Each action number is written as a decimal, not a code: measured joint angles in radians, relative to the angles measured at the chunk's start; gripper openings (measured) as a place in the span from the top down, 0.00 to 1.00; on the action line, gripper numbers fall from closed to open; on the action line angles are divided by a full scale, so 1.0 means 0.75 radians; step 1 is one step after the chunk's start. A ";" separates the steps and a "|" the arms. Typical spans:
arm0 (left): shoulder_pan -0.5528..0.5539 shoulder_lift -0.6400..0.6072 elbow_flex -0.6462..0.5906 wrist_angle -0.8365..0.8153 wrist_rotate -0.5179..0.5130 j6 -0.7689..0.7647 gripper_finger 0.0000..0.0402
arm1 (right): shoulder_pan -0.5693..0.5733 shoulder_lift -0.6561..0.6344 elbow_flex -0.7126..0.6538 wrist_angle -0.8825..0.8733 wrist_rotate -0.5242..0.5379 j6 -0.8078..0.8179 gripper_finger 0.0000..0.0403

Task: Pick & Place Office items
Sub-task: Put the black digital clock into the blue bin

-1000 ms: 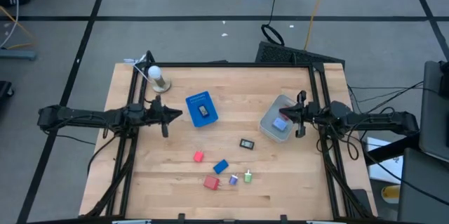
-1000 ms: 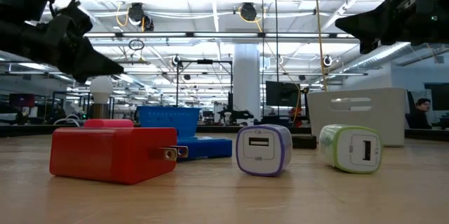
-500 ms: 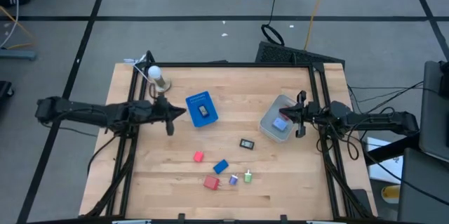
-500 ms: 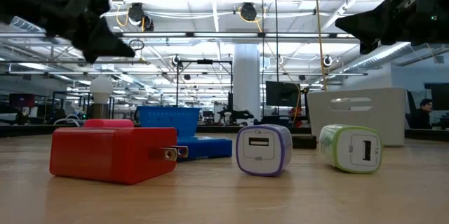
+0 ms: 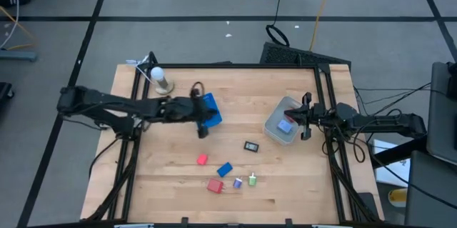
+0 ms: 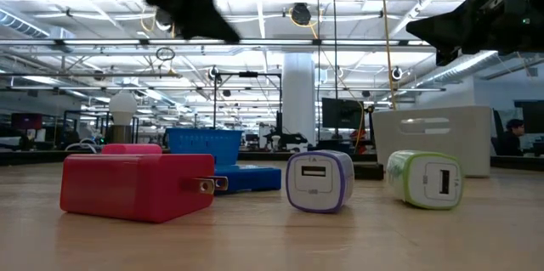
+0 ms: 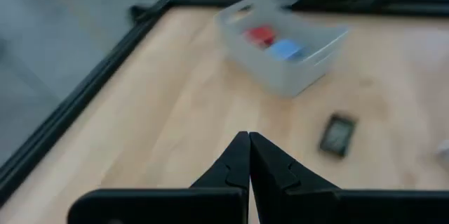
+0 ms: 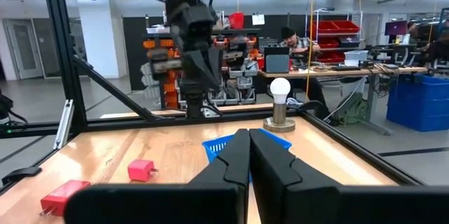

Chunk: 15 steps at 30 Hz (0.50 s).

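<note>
Left hand (image 5: 202, 132) is closed and empty, hovering beside the blue tray (image 5: 211, 103). Right hand (image 5: 305, 118), closed, waits over the grey bin (image 5: 273, 124). Risk: descending closed would scatter the chargers (image 5: 215, 185) on the tabletop (image 5: 285, 185).

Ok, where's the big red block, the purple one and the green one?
red block (image 6: 136, 188), low view, its front face.
purple piece (image 6: 320, 182), low view, its front face.
green piece (image 6: 425, 180), low view, its front face.

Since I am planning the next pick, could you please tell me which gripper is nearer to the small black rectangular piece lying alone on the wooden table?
The left gripper, though only slightly. It hangs high up, to the left of the black piece, by the blue tray; the right gripper is over the grey bin's edge.
</note>
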 joint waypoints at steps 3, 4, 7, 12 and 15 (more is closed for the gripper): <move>0.001 0.140 0.145 -0.036 0.124 -0.012 0.99 | 0.000 0.000 0.000 0.000 0.000 0.000 1.00; 0.003 0.187 0.194 -0.065 0.156 -0.014 0.99 | 0.000 0.000 0.000 0.000 0.000 -0.001 1.00; 0.006 0.319 0.332 -0.177 0.211 -0.007 0.99 | 0.000 0.000 0.000 0.000 0.003 -0.014 1.00; 0.006 0.531 0.521 -0.305 0.294 0.039 0.97 | 0.000 0.000 0.000 -0.001 0.004 -0.017 1.00; 0.006 0.653 0.615 -0.315 0.358 0.051 0.99 | 0.000 0.000 0.000 -0.001 0.004 -0.019 1.00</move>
